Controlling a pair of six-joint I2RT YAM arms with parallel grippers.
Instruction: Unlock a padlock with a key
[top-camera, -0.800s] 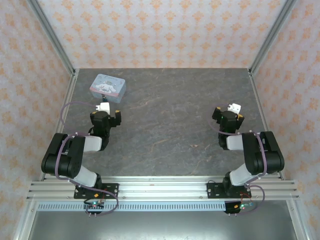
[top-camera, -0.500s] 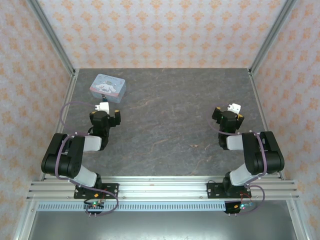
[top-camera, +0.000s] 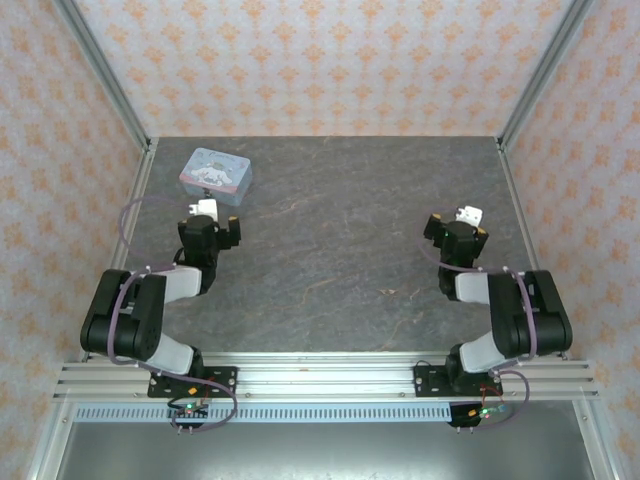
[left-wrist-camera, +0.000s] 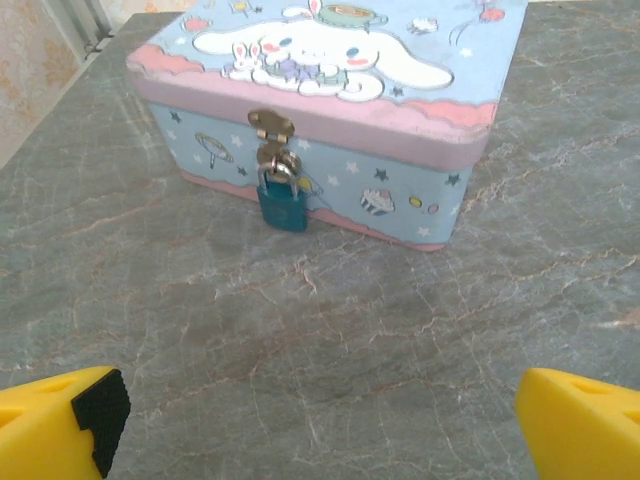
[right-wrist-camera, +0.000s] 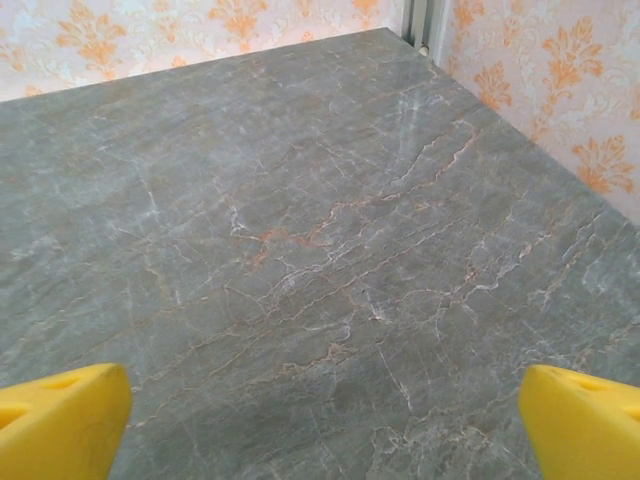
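Padlock (left-wrist-camera: 282, 205) hangs shut on clasp (left-wrist-camera: 272, 126) of tin (left-wrist-camera: 430, 140), far-left corner of surface (left-wrist-camera: 380, 330). Left hand (left-wrist-camera: 320, 425) spread, facing it, probably lining up. Right hand (right-wrist-camera: 320, 425) spread too, near right edge.

I read the table (right-wrist-camera: 300, 250) as a smooth, stone-look sheet, grey with rusty veins, with a soft sheen toward its far corner. The tin (left-wrist-camera: 420, 175) looks like printed sheet metal under a satin, faintly glossy coat. Its clasp (left-wrist-camera: 272, 125) is brassy metal, slightly dull. The padlock (left-wrist-camera: 283, 208) has a smooth teal painted body and a bright steel-coloured shackle (left-wrist-camera: 281, 167). The 2 fingers (left-wrist-camera: 45, 425) of my left gripper (left-wrist-camera: 320, 435) look like matt yellow plastic, 1 with a black rubbery pad (left-wrist-camera: 102, 415). My right gripper (right-wrist-camera: 320, 420) shows the same yellow plastic. The walls (right-wrist-camera: 520, 90) look like matt patterned paper.
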